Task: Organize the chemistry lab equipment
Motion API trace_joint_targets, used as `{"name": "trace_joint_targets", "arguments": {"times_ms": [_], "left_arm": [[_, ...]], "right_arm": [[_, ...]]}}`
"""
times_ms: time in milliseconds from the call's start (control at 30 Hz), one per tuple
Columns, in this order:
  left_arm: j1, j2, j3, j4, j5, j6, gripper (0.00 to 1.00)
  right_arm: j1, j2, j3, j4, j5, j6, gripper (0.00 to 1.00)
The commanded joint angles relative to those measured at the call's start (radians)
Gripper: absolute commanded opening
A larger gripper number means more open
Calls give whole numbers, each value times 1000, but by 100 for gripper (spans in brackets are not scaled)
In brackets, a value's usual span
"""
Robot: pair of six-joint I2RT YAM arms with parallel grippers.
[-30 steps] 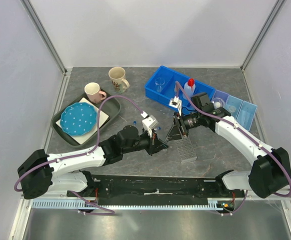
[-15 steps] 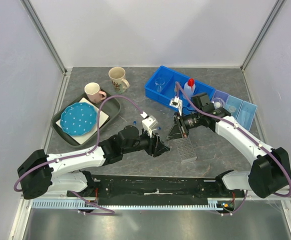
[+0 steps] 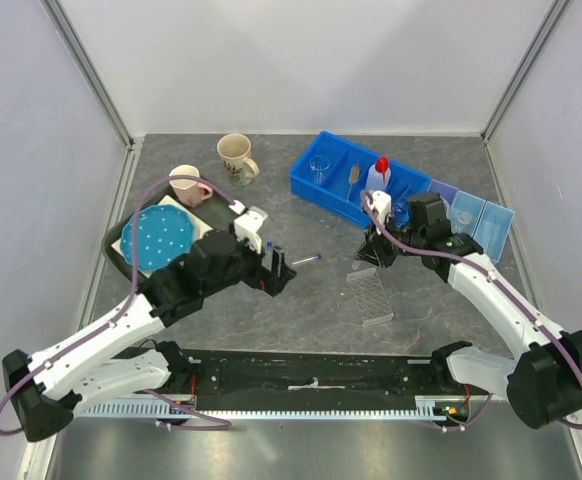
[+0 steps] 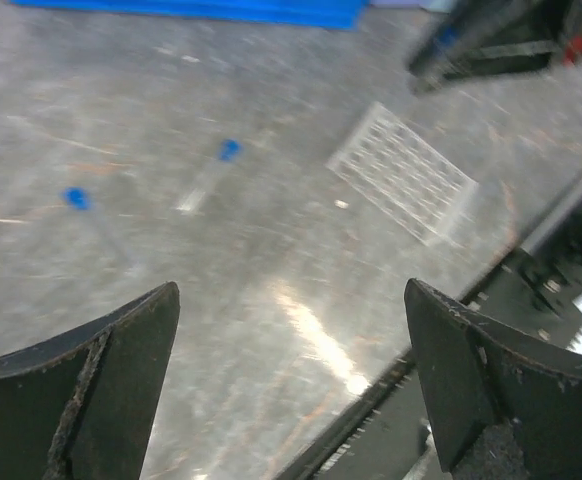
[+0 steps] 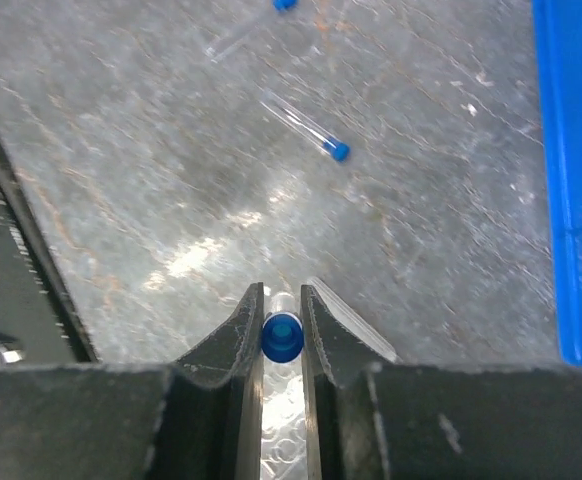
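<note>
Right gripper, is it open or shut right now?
Shut on a blue-capped tube: the right gripper pinches the cap end from both sides.

Mottled grey bench under clear and blue plastics

The bench [image 3: 311, 300] is mottled grey like stone, smooth, with a dull sheen that throws white glare in both wrist views; the tube rack [image 4: 403, 172] is clear, colourless plastic with a faint gloss; the blue-capped tube [image 5: 282, 337] has a see-through body and an opaque, smooth blue cap; the blue bin [image 3: 306, 188] is glossy moulded plastic; the left hand [image 4: 291, 292] is matt black, scuffed pale along its finger edges.
</note>
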Motion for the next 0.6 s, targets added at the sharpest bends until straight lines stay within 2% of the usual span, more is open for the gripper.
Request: {"name": "trace_joint_targets", "arguments": {"times_ms": [0,167,567], "left_arm": [[129,-39,103,-236,-110,188,100],[168,-29,65,-230,-273,250,100],[171,-82,-6,-182,-255,230,100]], "right_arm": [[12,-35,-87,152,95,-69,11],[27,-29,-147,195,95,-102,11],[64,31,-183,226,99,-143,12]]}}
